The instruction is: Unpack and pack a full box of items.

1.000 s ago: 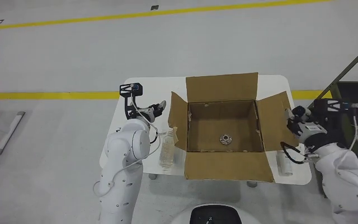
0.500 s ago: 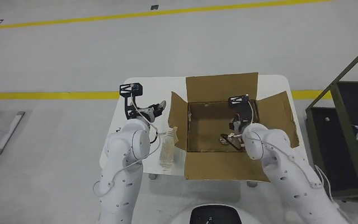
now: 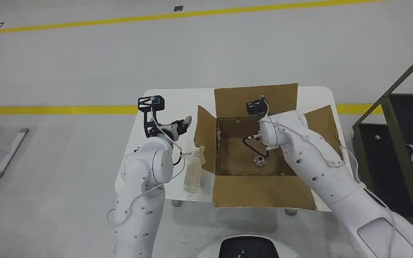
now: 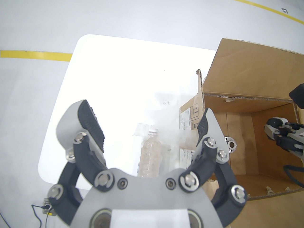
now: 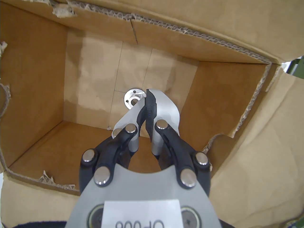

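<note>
An open cardboard box (image 3: 258,190) stands on the white table (image 3: 174,103), its flaps spread outward. A small round metal flange (image 3: 260,159) lies on the box floor. My right gripper (image 5: 145,102) hangs inside the box above the flange, shut, with nothing between its fingers; the flange (image 5: 131,98) shows just behind the fingertips. My left gripper (image 4: 149,119) is open and held above the table left of the box. Below it a clear plastic bottle (image 4: 149,155) lies beside the box's left flap (image 3: 205,138).
The bottle (image 3: 192,171) lies near the table's front left edge. A green metal rack (image 3: 390,103) stands off the table to the right. Bare tabletop shows left of the box and behind it.
My right arm swung in from beyond the table's right edge over the box, and its gripper has come down inside above the flange. The left arm has kept still.
</note>
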